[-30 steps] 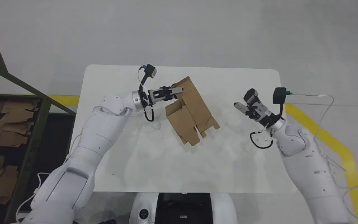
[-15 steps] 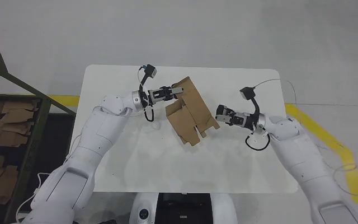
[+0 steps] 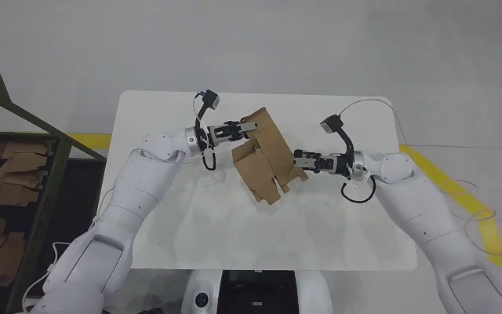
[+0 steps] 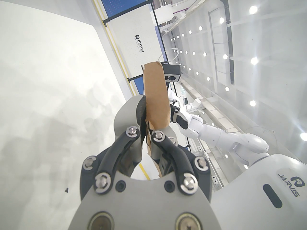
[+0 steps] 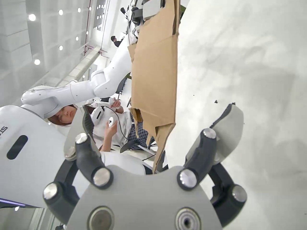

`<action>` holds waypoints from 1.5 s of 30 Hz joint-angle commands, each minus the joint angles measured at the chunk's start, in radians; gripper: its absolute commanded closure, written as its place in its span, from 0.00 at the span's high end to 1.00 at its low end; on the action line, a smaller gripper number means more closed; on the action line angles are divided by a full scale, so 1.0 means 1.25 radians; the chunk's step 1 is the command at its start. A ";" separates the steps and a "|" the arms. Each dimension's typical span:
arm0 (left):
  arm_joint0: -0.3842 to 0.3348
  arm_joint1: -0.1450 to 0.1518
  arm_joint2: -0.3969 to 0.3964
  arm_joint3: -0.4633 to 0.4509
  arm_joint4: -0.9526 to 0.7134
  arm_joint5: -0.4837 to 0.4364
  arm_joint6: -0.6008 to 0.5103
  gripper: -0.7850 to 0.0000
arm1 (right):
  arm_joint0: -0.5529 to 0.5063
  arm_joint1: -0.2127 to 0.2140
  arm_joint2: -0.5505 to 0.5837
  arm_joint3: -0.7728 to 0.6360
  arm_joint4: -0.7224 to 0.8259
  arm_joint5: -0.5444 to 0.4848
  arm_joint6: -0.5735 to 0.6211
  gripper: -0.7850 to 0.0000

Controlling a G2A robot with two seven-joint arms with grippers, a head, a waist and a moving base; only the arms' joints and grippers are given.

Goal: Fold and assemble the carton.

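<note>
White table (image 3: 157, 235) on grey floor (image 3: 251, 39); yellow floor line (image 3: 96, 139); ceiling spotlights (image 4: 254, 9) overhead

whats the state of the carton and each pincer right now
brown cardboard carton: unassembled, flaps loose, held at one edge
left pincer: shut on the carton's edge
right pincer: open, a carton flap between its fingers, not clamped

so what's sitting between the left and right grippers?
Only the carton, as the top view shows: the left gripper is shut on one flap, and the right gripper is open at the opposite edge.
</note>
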 commanded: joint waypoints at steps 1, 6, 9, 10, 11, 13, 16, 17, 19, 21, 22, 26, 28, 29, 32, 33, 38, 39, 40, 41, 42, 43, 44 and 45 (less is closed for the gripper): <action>0.000 0.000 0.000 0.000 0.000 0.000 0.000 0.00 | 0.009 0.000 -0.012 0.009 0.001 -0.003 -0.003 1.00; 0.000 0.000 0.000 0.000 0.000 0.000 0.000 0.00 | 0.035 -0.002 -0.043 0.032 0.030 0.011 0.011 0.58; 0.000 0.000 0.000 0.000 0.000 0.000 0.000 0.00 | 0.047 -0.002 -0.059 0.038 0.049 0.022 0.022 0.40; 0.000 0.000 0.000 0.000 0.000 0.000 0.000 0.00 | 0.050 -0.002 -0.064 0.039 0.055 0.026 0.026 0.35; 0.000 0.000 0.000 0.000 0.000 0.000 0.000 0.00 | 0.053 -0.002 -0.069 0.040 0.061 0.029 0.029 0.27; 0.000 0.000 0.000 0.000 0.000 0.000 0.000 0.00 | 0.057 -0.002 -0.078 0.041 0.078 0.037 0.037 0.13; 0.000 0.000 0.000 0.000 0.000 0.000 0.000 0.00 | 0.064 -0.001 -0.090 0.042 0.093 0.047 0.047 0.00; 0.000 0.000 0.000 0.000 0.000 0.000 0.000 0.00 | 0.065 0.000 -0.094 0.042 0.098 0.050 0.051 0.00; 0.000 0.000 0.000 0.000 0.000 0.000 0.000 0.00 | 0.068 0.001 -0.100 0.041 0.108 0.056 0.056 0.00; 0.000 0.000 0.000 0.000 0.000 0.000 0.000 0.00 | 0.070 0.002 -0.105 0.042 0.123 0.062 0.062 0.00; 0.000 0.000 0.000 0.000 0.000 0.000 0.000 0.00 | 0.071 0.002 -0.107 0.042 0.129 0.066 0.066 0.00; 0.000 0.000 0.000 0.000 0.000 0.000 0.000 1.00 | 0.075 0.006 -0.111 0.041 0.149 0.078 0.078 0.00; 0.000 0.000 0.000 0.000 0.000 0.000 0.000 1.00 | 0.076 0.009 -0.109 0.038 0.159 0.083 0.084 0.00; 0.000 0.000 0.000 0.000 0.000 0.000 0.000 1.00 | 0.076 0.011 -0.106 0.037 0.165 0.085 0.085 0.00; 0.000 0.000 0.000 0.000 0.000 0.000 0.000 1.00 | 0.069 0.018 -0.092 0.034 0.191 0.087 0.087 0.00; 0.000 0.000 0.000 0.000 0.000 0.000 0.000 1.00 | 0.064 0.021 -0.085 0.036 0.199 0.086 0.086 0.00; 0.000 0.000 0.000 0.000 0.000 0.000 0.000 1.00 | 0.034 0.034 -0.053 0.049 0.215 0.055 0.055 0.00; 0.000 0.000 0.000 0.000 0.000 0.000 0.000 1.00 | 0.025 0.035 -0.045 0.053 0.222 0.044 0.044 0.00; 0.000 0.000 0.000 0.000 0.000 0.000 0.000 1.00 | 0.017 0.037 -0.040 0.055 0.226 0.036 0.036 0.00; 0.000 0.000 0.000 0.000 0.000 0.000 0.000 1.00 | 0.008 0.038 -0.034 0.055 0.230 0.028 0.028 0.00; 0.000 0.000 0.000 0.000 0.000 0.000 0.000 1.00 | -0.002 0.038 -0.029 0.056 0.239 0.019 0.019 0.00; 0.000 0.000 0.000 0.000 0.000 0.000 0.000 1.00 | -0.012 0.039 -0.024 0.055 0.250 0.012 0.012 0.00; 0.000 0.000 0.000 0.000 0.000 0.000 0.000 1.00 | -0.022 0.039 -0.019 0.056 0.261 0.007 0.007 0.00; 0.000 0.000 0.000 0.000 0.000 0.000 0.000 1.00 | -0.031 0.039 -0.014 0.059 0.271 0.000 0.000 0.00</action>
